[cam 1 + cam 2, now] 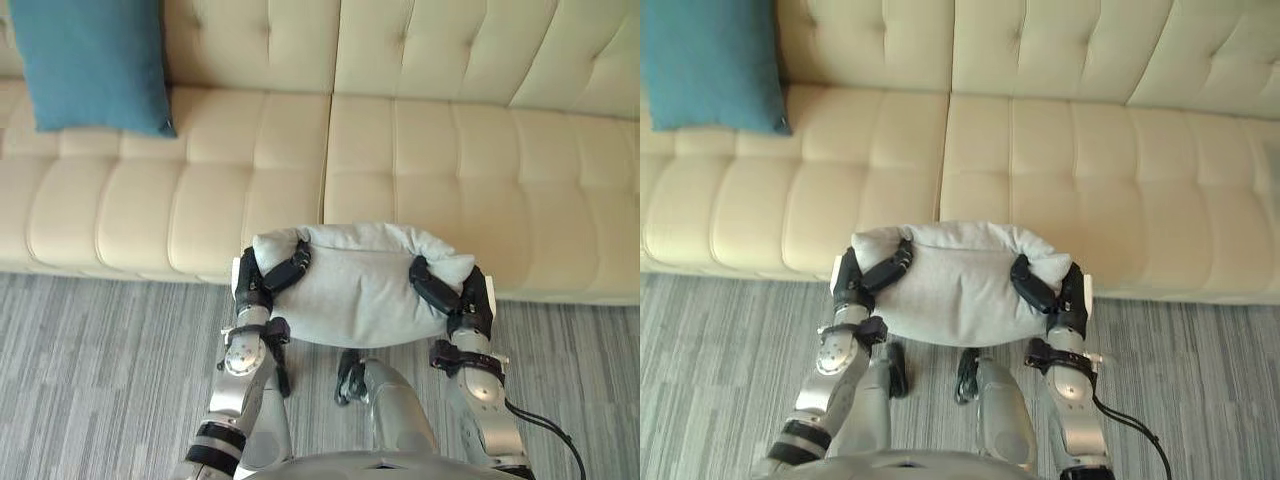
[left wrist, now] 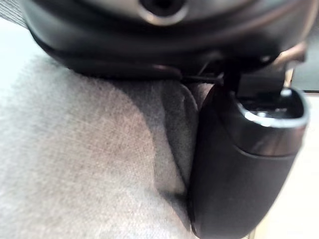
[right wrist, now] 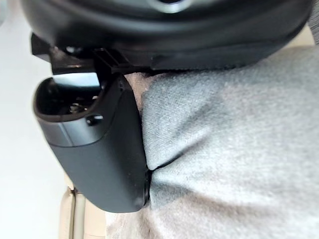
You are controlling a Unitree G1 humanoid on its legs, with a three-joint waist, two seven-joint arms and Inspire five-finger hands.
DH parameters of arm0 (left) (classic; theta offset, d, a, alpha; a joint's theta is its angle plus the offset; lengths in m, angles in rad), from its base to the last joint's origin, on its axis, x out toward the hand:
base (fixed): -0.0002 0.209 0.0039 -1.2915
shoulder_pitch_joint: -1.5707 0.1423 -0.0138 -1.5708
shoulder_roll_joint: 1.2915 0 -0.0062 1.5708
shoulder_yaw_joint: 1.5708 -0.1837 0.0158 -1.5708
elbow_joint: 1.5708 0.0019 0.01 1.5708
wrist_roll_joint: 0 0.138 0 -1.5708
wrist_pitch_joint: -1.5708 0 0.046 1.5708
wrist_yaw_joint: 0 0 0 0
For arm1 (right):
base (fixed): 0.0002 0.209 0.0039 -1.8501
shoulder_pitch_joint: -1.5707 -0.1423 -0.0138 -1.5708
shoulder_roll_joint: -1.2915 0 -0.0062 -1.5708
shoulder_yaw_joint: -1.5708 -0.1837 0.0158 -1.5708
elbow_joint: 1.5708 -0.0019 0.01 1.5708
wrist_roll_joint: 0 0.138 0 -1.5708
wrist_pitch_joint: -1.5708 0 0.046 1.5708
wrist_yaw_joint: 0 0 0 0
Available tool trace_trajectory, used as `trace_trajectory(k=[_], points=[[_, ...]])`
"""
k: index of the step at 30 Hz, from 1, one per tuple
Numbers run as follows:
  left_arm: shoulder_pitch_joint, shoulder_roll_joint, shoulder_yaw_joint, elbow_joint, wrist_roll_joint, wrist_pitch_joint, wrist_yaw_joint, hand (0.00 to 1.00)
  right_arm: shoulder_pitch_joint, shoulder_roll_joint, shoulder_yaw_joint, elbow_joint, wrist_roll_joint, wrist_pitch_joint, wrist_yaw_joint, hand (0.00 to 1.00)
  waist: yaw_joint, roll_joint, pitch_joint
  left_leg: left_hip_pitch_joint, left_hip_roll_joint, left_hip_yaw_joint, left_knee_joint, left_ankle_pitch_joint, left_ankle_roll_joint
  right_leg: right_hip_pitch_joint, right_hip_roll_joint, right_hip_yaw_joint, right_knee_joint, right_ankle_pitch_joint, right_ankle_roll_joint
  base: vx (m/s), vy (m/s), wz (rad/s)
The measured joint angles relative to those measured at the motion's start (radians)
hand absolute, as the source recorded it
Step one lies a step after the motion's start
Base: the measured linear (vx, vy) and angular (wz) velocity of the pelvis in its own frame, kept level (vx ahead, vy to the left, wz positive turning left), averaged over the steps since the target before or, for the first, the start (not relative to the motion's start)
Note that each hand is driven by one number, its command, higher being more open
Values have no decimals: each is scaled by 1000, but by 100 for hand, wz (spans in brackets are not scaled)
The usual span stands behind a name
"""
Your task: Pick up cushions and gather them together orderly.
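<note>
From my head, the grey cushion (image 1: pixel 360 285) hangs at the sofa's (image 1: pixel 450 170) near edge, my left hand (image 1: pixel 268 272) and right hand (image 1: pixel 440 288) curled round its ends; a blue cushion (image 1: pixel 90 60) leans far left. In each wrist view, my thumb (image 2: pixel 239 164) presses into grey fabric

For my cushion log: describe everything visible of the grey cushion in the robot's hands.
The grey cushion is pale, soft, woven-looking fabric, plump, with its far edge bunched. It is held up before the cream sofa, clamped at its ends between the left hand and right hand, whose thumbs press into its top.
</note>
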Motion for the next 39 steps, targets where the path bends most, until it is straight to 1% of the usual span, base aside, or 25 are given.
trace_trajectory(k=[3, 4, 5, 7, 8, 9, 10, 11, 12, 13, 14, 16, 18, 19, 20, 21, 23, 24, 25, 27, 29, 30, 31, 34, 39], points=[[53, -4, -8, 0, 0, 0, -6, 0, 34, -3, 4, -3, -15, 0, 7, 0, 6, 7, -1, 1, 33, -51, 227, 3, 4, 140, 20, 4, -48, -2, -3, 133, -51, -16], [60, -5, -11, 0, 0, 0, -6, 0, 39, -6, 4, -6, -21, 0, 7, 0, 7, 10, -3, -5, 39, -58, 264, 7, 6, 158, 23, 5, -55, -6, -8, 112, 9, -23], [82, -8, -27, -8, -2, -1, -8, 0, 55, -19, 4, -38, -38, 0, 4, 0, 10, 18, -12, -56, 51, -73, 395, -3, 1, 193, 22, 15, -71, -30, -27, 89, 18, -15], [88, -14, -38, -11, -4, -1, -13, 0, 56, -30, 3, -67, -39, 1, -6, 0, 10, 33, -20, -101, 41, -81, 418, -56, 3, 190, 20, 28, -72, -36, -35, 130, 85, -18], [89, -16, -38, -11, -5, -1, -15, 0, 50, -31, 2, -78, -40, 1, -14, 0, 12, 30, -25, -126, 7, -92, 347, -95, 4, 195, 11, 39, -91, -37, -36, 157, 122, -15], [89, -16, -38, -11, -5, -1, -15, 0, 47, -31, 2, -78, -40, 1, -15, 0, 12, 28, -26, -129, -5, -97, 320, -99, 3, 197, 8, 42, -96, -37, -35, 120, 100, -11], [89, -16, -38, -11, -5, 0, -16, 0, 38, -34, 2, -78, -43, 4, -15, 0, 13, 24, -29, -136, -48, -120, 204, -97, 0, 212, -1, 48, -119, -38, -22, 143, 119, -12], [90, -16, -38, -11, -4, 1, -16, 0, 34, -39, 2, -77, -52, 5, -17, 0, 16, 24, -35, -138, -66, -134, 131, -88, -8, 217, -3, 56, -127, -40, -7, 214, 176, -31], [91, -14, -38, -11, -4, 1, -16, 0, 27, -42, 2, -74, -58, 5, -18, 0, 28, 33, -45, -132, -78, -144, 51, -50, 0, 220, -3, 77, -119, -60, 25, 308, 244, -43], [93, -12, -38, -11, -4, 2, -16, 0, 24, -43, 4, -69, -58, 7, -17, 0, 36, 35, -50, -124, -84, -146, 58, -8, 19, 222, -6, 93, -107, -73, 39, 300, 230, -53], [97, -3, -39, -11, -4, 3, -16, 0, 23, -37, 8, -58, -58, 12, -17, 0, 41, 22, -62, -121, -96, -129, 87, -1, 50, 225, -23, 114, -84, -93, 63, 375, 235, -39], [99, 4, -39, -11, -4, 3, -16, 0, 6, -35, 9, -21, -62, 16, -16, 0, 35, 5, -82, -112, -128, -98, 125, -45, 86, 213, -71, 134, -19, -104, 87, 443, 238, -22], [100, 8, -39, -11, -4, 10, -15, 0, -28, -36, 7, 22, -77, 21, -14, 0, 30, 3, -82, -57, -150, -85, 95, -62, 110, 153, -102, 146, 159, -75, 137, 354, 165, -13], [105, 16, -39, -11, -1, 20, -15, 0, -50, -36, 7, 75, -79, 29, -11, 0, 28, 4, -83, 24, -157, -84, 44, -65, 116, 108, -124, 144, 300, -89, 121, 318, 107, -8], [105, 18, -39, -11, 0, 20, -15, 0, -52, -36, 8, 82, -79, 32, -9, 0, 28, 6, -84, 39, -157, -85, 32, -65, 116, 100, -123, 142, 316, -94, 112, 365, 110, 0], [105, 26, -38, -20, 5, 20, -15, 0, -53, -37, 11, 93, -80, 33, -6, 0, 28, 8, -86, 89, -155, -90, -13, -63, 113, 71, -121, 132, 321, -108, 90, 181, 1, 9], [99, 48, -38, -40, 11, 19, -12, 0, -63, -39, 16, 92, -99, 32, -6, 0, 13, 6, -97, 114, -152, -104, -53, -54, 98, 20, -104, 143, 166, -106, 94, 230, -88, 19], [93, 53, -37, -41, 11, 19, -12, 0, -70, -39, 17, 93, -100, 33, -6, 0, 10, -1, -103, 114, -155, -105, -53, -53, 96, 10, -99, 150, 51, -60, 95, 197, -149, 29], [85, 47, -37, -32, 12, 26, -12, 0, -75, -47, 17, 100, -100, 34, -6, 0, 4, 0, -113, 121, -160, -121, -57, -51, 90, 16, -96, 147, -6, 48, 99, 185, -169, 20], [90, 34, -43, -32, 13, 32, -12, 0, -76, -68, 17, 103, -100, 39, -5, 0, 8, 24, -127, 148, -133, -131, -101, -28, 56, 67, -66, 137, -92, 82, 83, 178, -165, -3], [89, 32, -52, -32, 17, 31, -14, 0, -76, -78, 13, 103, -100, 39, -5, 0, 6, 38, -136, 207, -110, -134, -182, 7, 40, 140, -29, 125, -194, 119, 64, 176, -172, -8], [88, 31, -61, -32, 18, 31, -16, 0, -73, -74, 1, 101, -100, 39, -5, 0, 4, 36, -139, 228, -108, -137, -206, 22, 29, 162, -23, 119, -216, 123, 59, 161, -165, 3], [87, 29, -68, -32, 18, 31, -18, 0, -70, -74, -7, 98, -100, 39, -6, 0, 4, 35, -140, 241, -107, -144, -218, 31, 31, 177, -20, 117, -229, 125, 56, 88, -110, 7], [88, 27, -79, -32, 20, 33, -25, 0, -56, -72, -24, 86, -97, 39, -4, 0, 3, 31, -143, 273, -107, -167, -224, 55, 13, 237, -15, 112, -278, 132, 46, 53, -77, 7], [87, 30, -77, -32, 41, 34, -25, 0, -25, -63, -24, 74, -94, 39, -4, 0, 3, 27, -158, 306, -110, -206, -223, 68, 15, 316, -12, 99, -332, 137, 36, 7, -23, 16]])
